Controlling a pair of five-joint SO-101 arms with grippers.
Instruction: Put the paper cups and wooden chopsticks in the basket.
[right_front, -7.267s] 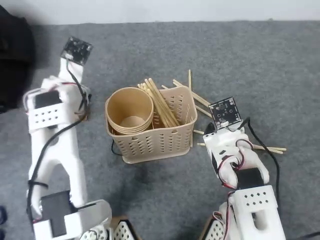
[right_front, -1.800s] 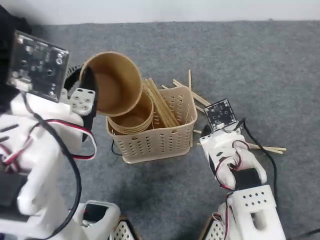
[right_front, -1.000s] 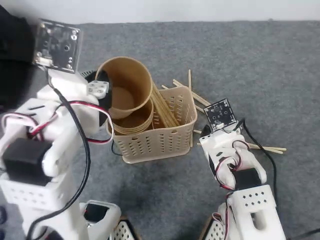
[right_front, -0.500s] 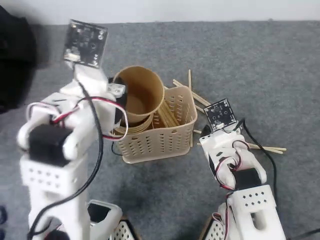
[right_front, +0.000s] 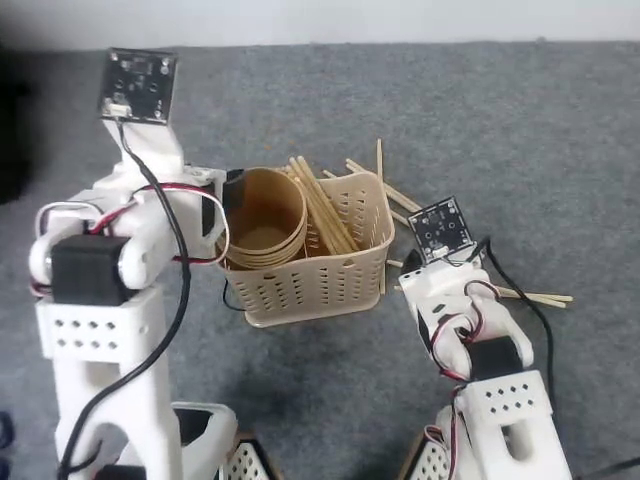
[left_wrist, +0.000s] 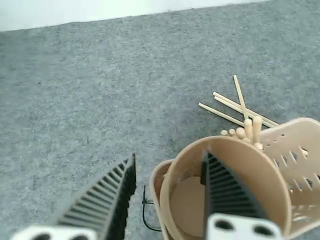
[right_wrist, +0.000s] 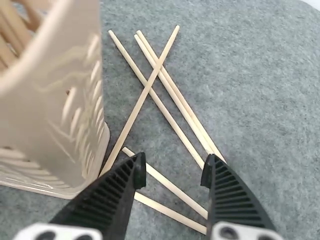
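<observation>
Straddling paper cup (left_wrist: 252, 167) rim; left claw (left_wrist: 169, 161) spread.

The loose chopsticks (right_front: 545, 296) are partly hidden behind the right arm (right_front: 470, 320) in the high view. The basket (right_wrist: 50, 75) is blurred and cut off by the right wrist view's edge.

Whole floor is grey carpet (right_front: 520, 130), kinda fuzzy and evenly lit, no hard shadows. A pale wall (right_front: 400, 20) runs along the far edge. Something dark (right_front: 8, 130) sits far left, can't tell what.
</observation>
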